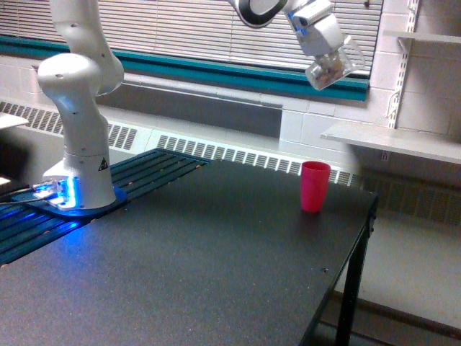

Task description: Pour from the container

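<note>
Starting on the exterior view's left, you've got the arm's white base sitting at the table's back corner with blue light glowing at its foot, right on a slatted dark panel. From there the black table runs wide open across the middle, so you've got plenty of bare surface to work over. Moving right, the pink cup stands upright near the far right corner, close to the table's right edge where the top drops off to the leg. Up high, above the pink cup and a touch to the right of it, the gripper is clamped around the clear container, which looks tilted, brownish bits inside, though it's blurry enough that I can't tell how far. White shelves sit just past it on the right.
</note>
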